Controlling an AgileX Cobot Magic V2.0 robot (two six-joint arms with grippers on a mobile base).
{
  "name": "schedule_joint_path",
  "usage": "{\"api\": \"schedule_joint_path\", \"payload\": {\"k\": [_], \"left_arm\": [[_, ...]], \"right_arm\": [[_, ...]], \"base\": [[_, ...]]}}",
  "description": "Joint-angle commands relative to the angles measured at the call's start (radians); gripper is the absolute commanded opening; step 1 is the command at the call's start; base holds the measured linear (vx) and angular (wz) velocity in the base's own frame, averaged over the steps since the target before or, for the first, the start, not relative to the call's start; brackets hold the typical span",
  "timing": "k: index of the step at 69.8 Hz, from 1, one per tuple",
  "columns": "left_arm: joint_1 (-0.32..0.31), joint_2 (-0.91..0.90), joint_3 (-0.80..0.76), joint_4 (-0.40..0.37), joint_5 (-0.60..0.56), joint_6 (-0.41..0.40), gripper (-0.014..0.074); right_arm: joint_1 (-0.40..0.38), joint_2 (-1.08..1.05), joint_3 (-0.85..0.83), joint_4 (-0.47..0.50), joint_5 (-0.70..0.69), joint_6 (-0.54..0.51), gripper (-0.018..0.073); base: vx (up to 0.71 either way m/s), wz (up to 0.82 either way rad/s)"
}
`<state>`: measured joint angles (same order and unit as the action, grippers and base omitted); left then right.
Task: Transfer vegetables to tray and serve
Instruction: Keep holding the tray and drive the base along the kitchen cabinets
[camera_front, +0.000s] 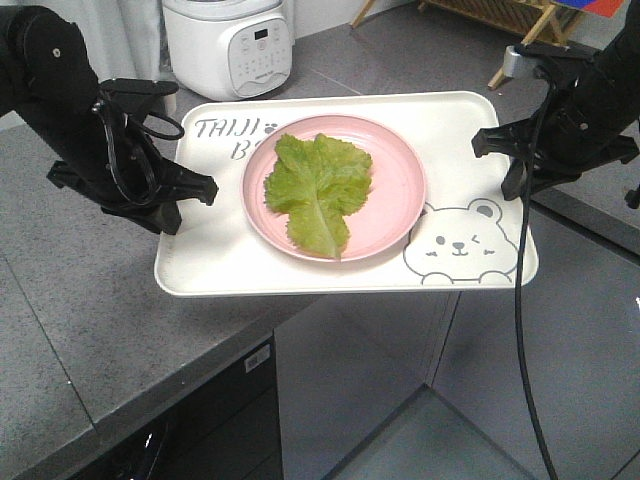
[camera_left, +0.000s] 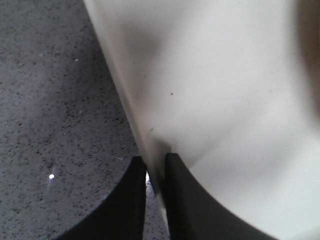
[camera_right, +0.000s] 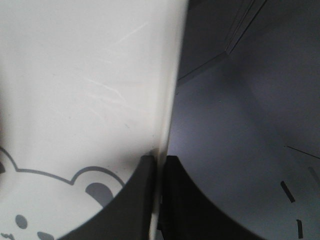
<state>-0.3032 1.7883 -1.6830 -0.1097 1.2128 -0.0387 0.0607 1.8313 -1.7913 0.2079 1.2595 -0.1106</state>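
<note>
The flat, crinkled, bright green lettuce leaf (camera_front: 318, 190) with its pale midrib lies on the round pink plate (camera_front: 400, 160), and the plate sits in the middle of the large cream rectangular tray (camera_front: 220, 260) with the grey lettering and the winking bear. So the transfer looks done, and what is left is the serving itself.

The leaf lies between the two hands, well apart from each, and neither touches it or the plate. The left hand (camera_front: 205, 190) is clenched on the tray's left rim; its wrist view shows the two dark fingers (camera_left: 172, 200) pinching the thin cream edge (camera_left: 225, 100). The right hand (camera_front: 490, 140) grips the opposite rim beside the bear's ear, its fingers (camera_right: 142, 200) likewise closed on the edge (camera_right: 90, 75).

Under the left hand is the grey speckled stone desk (camera_front: 80, 300). The tray's right half juts past the desk's edge, over the floor below the right hand. By my reading the tray is carried by both arms, though contact with the desk cannot be ruled out. A white rice cooker (camera_front: 230, 40) stands beyond the tray.
</note>
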Motion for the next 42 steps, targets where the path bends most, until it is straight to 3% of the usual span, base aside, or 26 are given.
{"api": "schedule_joint_path", "payload": {"k": [1, 42], "left_arm": [[-0.017, -0.059, -0.031, -0.072, -0.049, 0.025, -0.0006], [-0.017, -0.059, -0.031, -0.072, -0.049, 0.025, -0.0006]], "right_arm": [[0.007, -0.06, -0.028, 0.067, 0.023, -0.024, -0.001], [0.007, -0.06, -0.028, 0.067, 0.023, -0.024, -0.001]], "base": [[-0.02, -0.22], [-0.02, -0.21]]}}
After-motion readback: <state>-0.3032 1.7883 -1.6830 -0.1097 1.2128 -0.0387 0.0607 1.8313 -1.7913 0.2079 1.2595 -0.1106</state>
